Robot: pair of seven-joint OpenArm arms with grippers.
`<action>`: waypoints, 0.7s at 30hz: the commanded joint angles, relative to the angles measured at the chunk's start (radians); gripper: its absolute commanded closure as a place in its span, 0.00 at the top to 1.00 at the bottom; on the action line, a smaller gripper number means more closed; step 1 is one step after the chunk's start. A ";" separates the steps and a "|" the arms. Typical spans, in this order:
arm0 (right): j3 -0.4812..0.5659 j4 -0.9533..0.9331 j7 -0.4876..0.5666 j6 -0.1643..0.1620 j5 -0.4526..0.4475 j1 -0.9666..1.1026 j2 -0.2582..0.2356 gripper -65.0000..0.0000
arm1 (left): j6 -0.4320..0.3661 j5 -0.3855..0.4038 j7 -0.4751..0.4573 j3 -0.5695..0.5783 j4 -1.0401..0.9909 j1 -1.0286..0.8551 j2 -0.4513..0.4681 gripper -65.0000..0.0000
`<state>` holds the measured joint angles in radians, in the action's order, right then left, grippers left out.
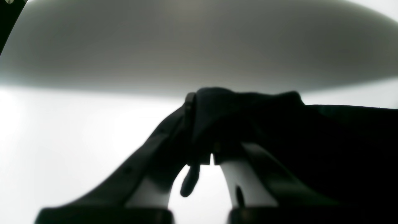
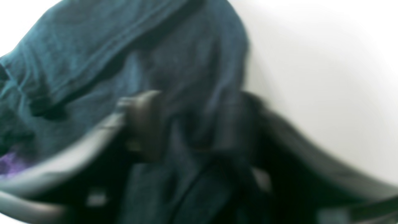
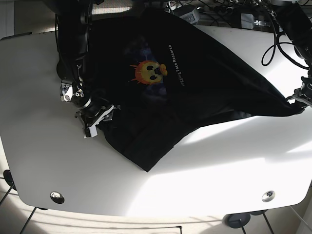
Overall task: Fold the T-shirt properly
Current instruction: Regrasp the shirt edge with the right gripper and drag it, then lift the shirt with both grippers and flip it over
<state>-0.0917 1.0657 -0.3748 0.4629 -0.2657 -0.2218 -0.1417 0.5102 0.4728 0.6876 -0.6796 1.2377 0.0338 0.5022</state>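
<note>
Base view shows T-shirt [image 3: 195, 78] print, right wrist view a bit of it; left gripper [image 1: 203, 124] clamps cloth, right gripper [image 2: 199, 124] is closing on it.

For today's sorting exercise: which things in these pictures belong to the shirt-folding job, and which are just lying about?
Part of the job:
- T-shirt, dark, with a printed sun face, spread on the table
- left gripper, shut on the shirt's edge
- right gripper, closing on the shirt's other edge
- table, white

Just lying about:
- cables at the table's far edge
</note>
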 commanded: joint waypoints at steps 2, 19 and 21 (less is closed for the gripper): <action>0.004 0.000 -0.057 0.000 0.015 -0.040 -0.002 0.01 | 0.003 0.017 -0.029 -0.005 0.015 0.015 0.026 0.00; -0.225 0.422 -0.474 0.150 0.015 -0.179 -0.095 0.03 | 0.003 0.020 0.202 0.156 0.213 0.288 0.026 0.00; -0.220 0.416 -0.502 0.150 0.016 -0.255 -0.123 0.03 | 0.001 0.019 0.202 0.225 0.208 0.348 0.026 0.00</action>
<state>-0.3107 1.4593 -0.9188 0.6106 -0.2321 -0.4370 -0.2512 0.5144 0.4816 0.9211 -0.4381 1.4300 0.3561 0.5030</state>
